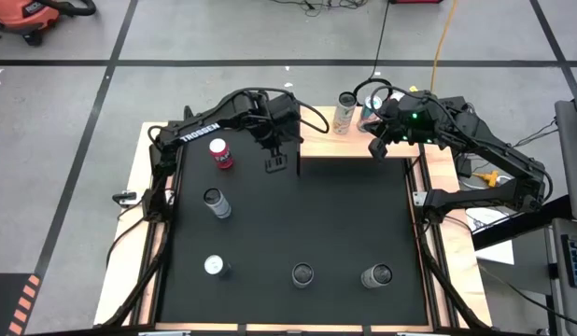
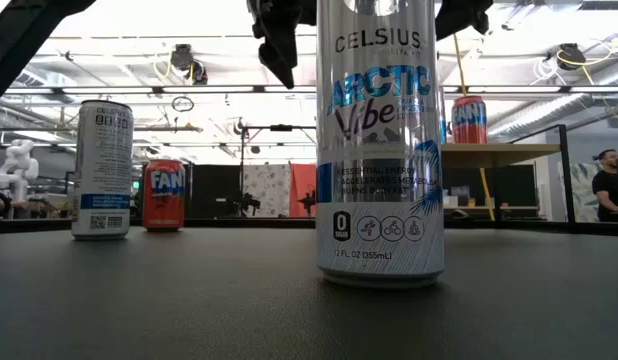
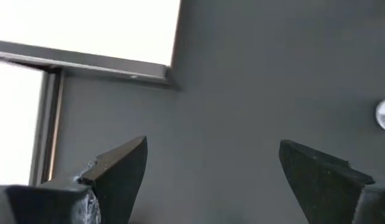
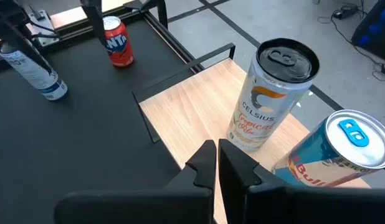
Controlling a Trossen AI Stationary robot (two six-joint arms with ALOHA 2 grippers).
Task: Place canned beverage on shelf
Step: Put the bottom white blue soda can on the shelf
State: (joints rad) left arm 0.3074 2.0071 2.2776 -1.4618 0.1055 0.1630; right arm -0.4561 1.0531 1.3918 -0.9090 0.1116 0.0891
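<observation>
The light wooden shelf (image 1: 337, 146) stands at the table's far edge. A white Celsius can (image 1: 344, 112) and a blue Red Bull can (image 4: 339, 155) stand upright on it. A red Fanta can (image 1: 220, 154) and several silver cans stand on the black mat (image 1: 344, 224). My left gripper (image 1: 276, 165) hangs open over bare mat just left of the shelf, with nothing between its fingers (image 3: 121, 171). My right gripper (image 4: 216, 158) is shut and empty above the shelf's right part, close to the Celsius can (image 4: 273, 93).
Silver cans stand at the mat's left (image 1: 217, 203) and along its near edge (image 1: 214, 266), (image 1: 303, 274), (image 1: 376, 275); the middle one, a Celsius Arctic Vibe can (image 2: 381, 140), fills the low view. The mat's middle is bare. Cables lie right of the table.
</observation>
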